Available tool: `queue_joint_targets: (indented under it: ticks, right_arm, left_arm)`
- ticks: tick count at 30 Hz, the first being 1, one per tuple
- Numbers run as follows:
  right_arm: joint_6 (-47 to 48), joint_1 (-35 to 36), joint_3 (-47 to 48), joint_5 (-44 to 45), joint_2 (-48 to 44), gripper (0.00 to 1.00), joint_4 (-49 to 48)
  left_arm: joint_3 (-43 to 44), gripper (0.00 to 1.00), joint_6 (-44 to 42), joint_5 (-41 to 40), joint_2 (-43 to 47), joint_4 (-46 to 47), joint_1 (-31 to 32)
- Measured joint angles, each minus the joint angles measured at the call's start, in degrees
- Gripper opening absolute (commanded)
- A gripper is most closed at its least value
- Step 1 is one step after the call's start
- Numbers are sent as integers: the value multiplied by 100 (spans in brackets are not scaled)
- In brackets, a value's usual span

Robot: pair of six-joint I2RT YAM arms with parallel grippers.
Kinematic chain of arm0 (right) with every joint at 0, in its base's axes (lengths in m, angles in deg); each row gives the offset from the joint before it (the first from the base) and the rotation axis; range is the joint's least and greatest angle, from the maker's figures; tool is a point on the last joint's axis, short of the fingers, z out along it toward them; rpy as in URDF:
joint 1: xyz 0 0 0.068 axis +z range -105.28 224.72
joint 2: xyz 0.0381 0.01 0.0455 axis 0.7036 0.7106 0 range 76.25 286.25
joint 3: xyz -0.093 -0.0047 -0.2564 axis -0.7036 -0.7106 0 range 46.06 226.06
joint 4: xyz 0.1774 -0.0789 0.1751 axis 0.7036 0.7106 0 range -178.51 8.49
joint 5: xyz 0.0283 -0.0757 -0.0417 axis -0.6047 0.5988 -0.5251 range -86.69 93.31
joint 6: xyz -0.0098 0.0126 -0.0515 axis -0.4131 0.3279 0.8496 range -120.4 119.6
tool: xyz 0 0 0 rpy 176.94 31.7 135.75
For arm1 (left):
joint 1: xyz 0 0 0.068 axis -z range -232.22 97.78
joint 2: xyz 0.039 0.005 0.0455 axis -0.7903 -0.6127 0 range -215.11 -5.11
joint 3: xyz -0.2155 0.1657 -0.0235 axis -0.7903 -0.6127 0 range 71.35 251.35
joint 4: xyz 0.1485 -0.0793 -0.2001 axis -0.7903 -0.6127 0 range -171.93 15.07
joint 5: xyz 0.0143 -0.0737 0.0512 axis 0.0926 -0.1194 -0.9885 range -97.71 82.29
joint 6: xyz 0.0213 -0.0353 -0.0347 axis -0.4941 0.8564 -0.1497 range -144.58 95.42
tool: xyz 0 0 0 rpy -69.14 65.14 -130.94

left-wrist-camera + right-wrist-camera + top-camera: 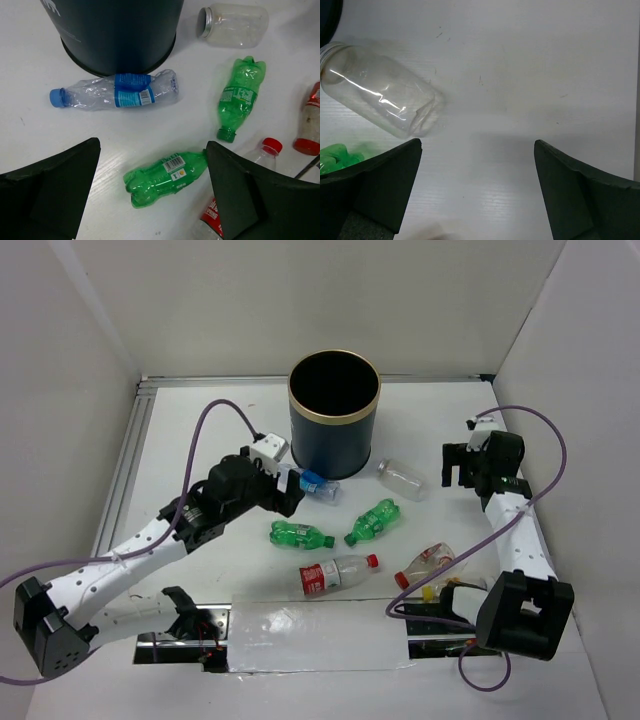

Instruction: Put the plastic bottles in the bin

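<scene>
At twelve o'clock from the open left tool [152,145], the blue-capped bottle [125,90] lies nine-to-three beside the bin [120,35], well apart from the open right tool [477,142].

My top view looks down from behind over the whole table [440,410]. Both wrist cameras face down close, sharing the plain clear bottle [235,24].
</scene>
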Motion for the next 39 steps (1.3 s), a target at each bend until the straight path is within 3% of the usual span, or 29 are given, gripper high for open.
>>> queue_joint_targets:
  ticks: [9, 10, 12, 13, 15, 16, 17, 19, 21, 22, 23, 24, 25, 26, 28, 29, 30, 32, 39]
  right_arm:
    - [96, -2, 0, -50, 39, 100, 107]
    - [111, -2, 0, -52, 39, 100, 109]
    - [160, -2, 0, -61, 39, 100, 131]
    - [201, -2, 0, -76, 39, 100, 151]
    - [328, -2, 0, -131, 39, 100, 195]
    - [385, -9, 0, -168, 39, 100, 214]
    - [428, -15, 0, -192, 39, 100, 238]
    - [503, -33, -2, -192, 39, 100, 286]
    - [566, -44, -2, -181, 44, 100, 354]
    - [601, -48, -2, -192, 55, 100, 385]
    - [643, -48, -2, -210, 70, 90, 417]
    - [723, -52, -2, -280, 107, 64, 481]
    - [835, -55, -2, -352, 138, 25, 531]
    - [903, -61, -2, -459, 184, 24, 595]
    - [925, -63, -2, -651, 249, 39, 695]
    - [955, -63, -2, -734, 267, 53, 726]
    - [966, -63, -2, -817, 289, 79, 758]
    - [1019, -63, -2, -944, 328, 98, 811]
    - [1126, -63, -2, -1228, 487, 100, 964]
  left_arm:
    - [695, 100, -238, 306, -1327, -507, 48]
    - [695, 95, -256, 313, -1353, -544, 92]
    - [695, 77, -297, 319, -1364, -614, 201]
    - [704, 45, -354, 321, -1364, -640, 247]
    - [750, 14, -402, 343, -1394, -704, 343]
    - [787, 4, -476, 341, -1436, -748, 389]
    - [822, 0, -533, 332, -1488, -789, 446]
    - [868, 9, -636, 289, -1602, -872, 575]
    - [874, 34, -728, 249, -1711, -966, 758]
    - [872, 40, -774, 243, -1770, -1021, 859]
    - [868, 49, -813, 249, -1818, -1051, 953]
    - [863, 55, -841, 273, -1875, -1082, 1051]
    - [857, 64, -890, 313, -1939, -1110, 1117]
    - [852, 66, -951, 387, -2006, -1134, 1182]
    - [839, 66, -1008, 573, -2135, -1169, 1298]
    - [839, 69, -1014, 678, -2199, -1193, 1349]
    - [839, 74, -1025, 800, -2267, -1204, 1410]
    - [841, 76, -1043, 1027, -2393, -1213, 1543]
    - [876, 77, -1082, 1506, -3099, -1161, 2157]
